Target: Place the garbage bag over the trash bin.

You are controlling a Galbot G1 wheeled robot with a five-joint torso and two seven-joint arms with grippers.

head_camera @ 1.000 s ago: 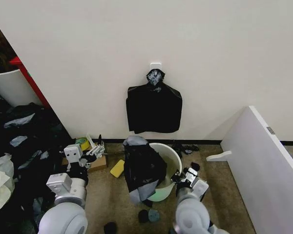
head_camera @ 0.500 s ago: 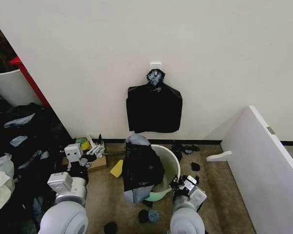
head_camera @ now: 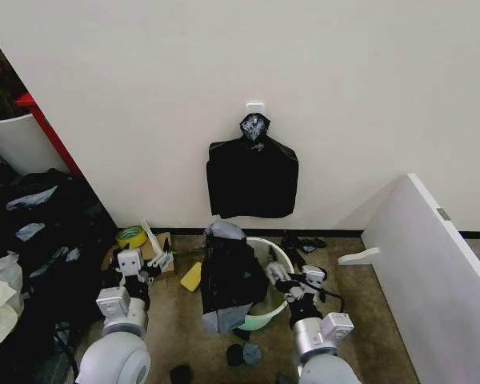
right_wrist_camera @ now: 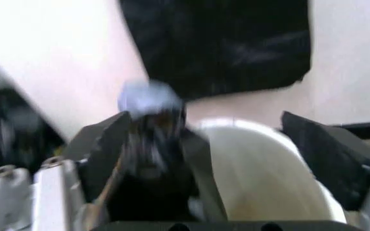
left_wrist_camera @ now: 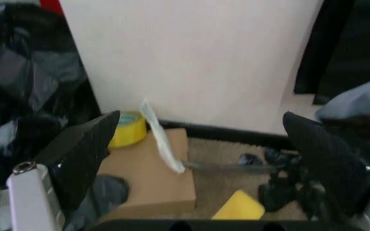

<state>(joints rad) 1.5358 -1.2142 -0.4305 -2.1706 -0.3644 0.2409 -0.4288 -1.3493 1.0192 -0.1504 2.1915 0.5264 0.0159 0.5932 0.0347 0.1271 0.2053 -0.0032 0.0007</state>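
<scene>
Fingers spread wide on right gripper (head_camera: 282, 282) beside trash bin (head_camera: 281, 258), garbage bag (head_camera: 228, 276) draped over its left rim; left gripper (head_camera: 154, 266) also open, near cardboard box (left_wrist_camera: 151, 180).

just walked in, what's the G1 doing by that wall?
It is lining the trash bin on the floor by the wall. The garbage bag is draped over the bin's left side only; the right part of the rim is uncovered. The right end effector is open at the bin's right rim beside the bag, holding nothing. The left end effector is open too, off to the left over a cardboard box and a roll of yellow tape.
</scene>
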